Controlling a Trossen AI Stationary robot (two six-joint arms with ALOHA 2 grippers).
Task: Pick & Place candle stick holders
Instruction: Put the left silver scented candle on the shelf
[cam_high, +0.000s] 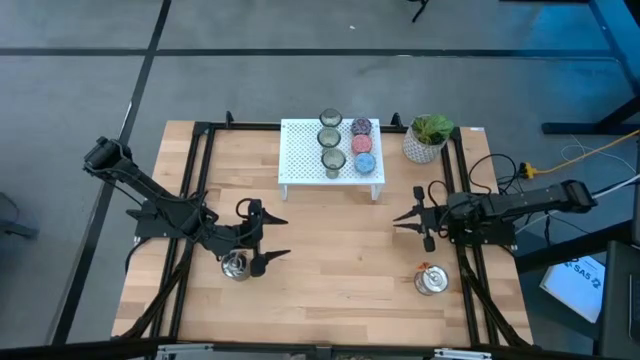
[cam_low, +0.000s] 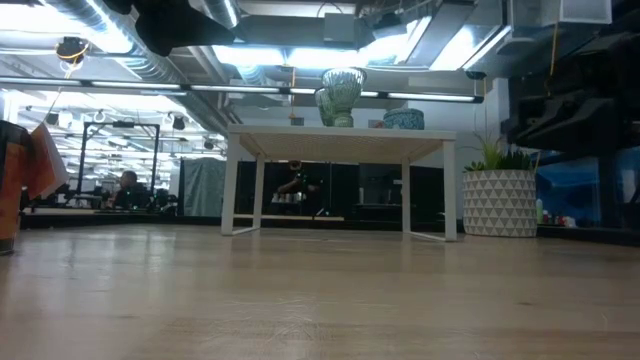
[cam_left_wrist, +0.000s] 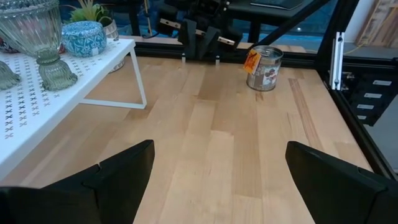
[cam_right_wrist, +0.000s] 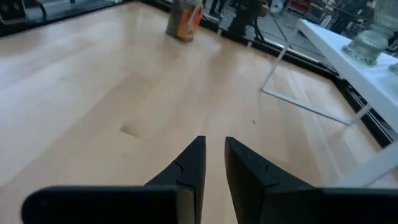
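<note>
On the white rack at the table's far middle stand three olive-clear glass holders beside a purple, a pink and a blue one. A silver holder stands on the table at the near left, beside my left arm and behind its fingertips. Another silver holder, with an orange tag, stands at the near right. My left gripper hovers open over bare wood with nothing between its fingers. My right gripper hovers at the right, fingers almost together on nothing.
A white pot with a green plant stands at the far right, next to the rack. Black frame rails run along the table's left, right and far sides. Bare wood lies between the two grippers, in front of the rack.
</note>
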